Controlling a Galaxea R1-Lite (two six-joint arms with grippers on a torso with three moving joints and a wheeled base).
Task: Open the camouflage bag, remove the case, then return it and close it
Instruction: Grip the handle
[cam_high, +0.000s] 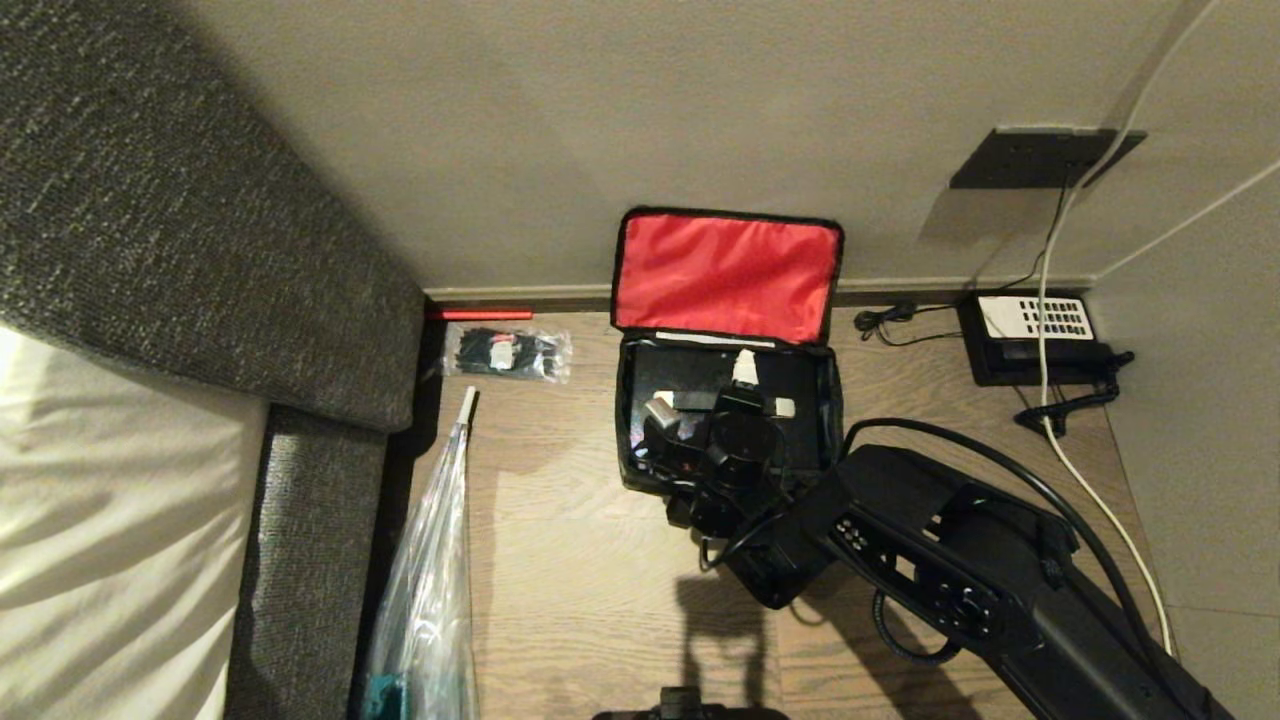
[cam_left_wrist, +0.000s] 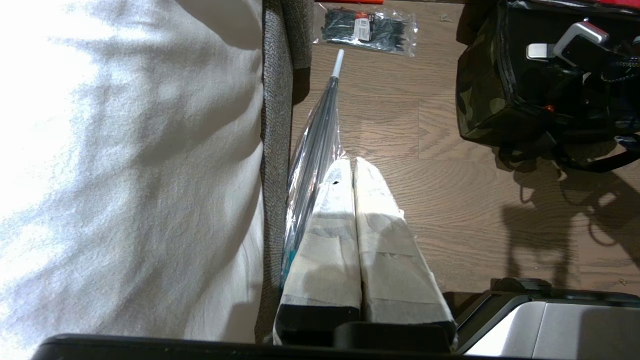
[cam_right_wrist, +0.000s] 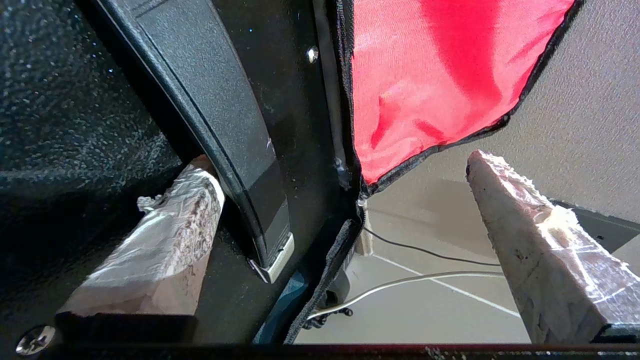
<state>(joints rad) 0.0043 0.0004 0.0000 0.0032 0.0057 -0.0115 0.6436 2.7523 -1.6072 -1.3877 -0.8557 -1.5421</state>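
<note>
The camouflage bag (cam_high: 627, 420) stands open on the floor by the wall, its red-lined lid (cam_high: 727, 272) leaning upright against the wall. The black speckled case (cam_high: 690, 372) lies inside it. My right gripper (cam_high: 712, 408) reaches down into the bag, open wide. In the right wrist view one taped finger (cam_right_wrist: 170, 225) has its tip tucked behind the case's long black handle (cam_right_wrist: 220, 125). The other finger (cam_right_wrist: 530, 225) hangs out past the bag's zipper edge. Nothing is gripped. My left gripper (cam_left_wrist: 352, 162) is shut and empty, parked low beside the bed.
A grey upholstered bed frame (cam_high: 150, 250) fills the left. A clear plastic umbrella (cam_high: 425, 590) leans on it, with a packet of black zip ties (cam_high: 507, 353) beyond. A black telephone (cam_high: 1035, 335) and cables (cam_high: 1045, 300) sit right of the bag by the wall.
</note>
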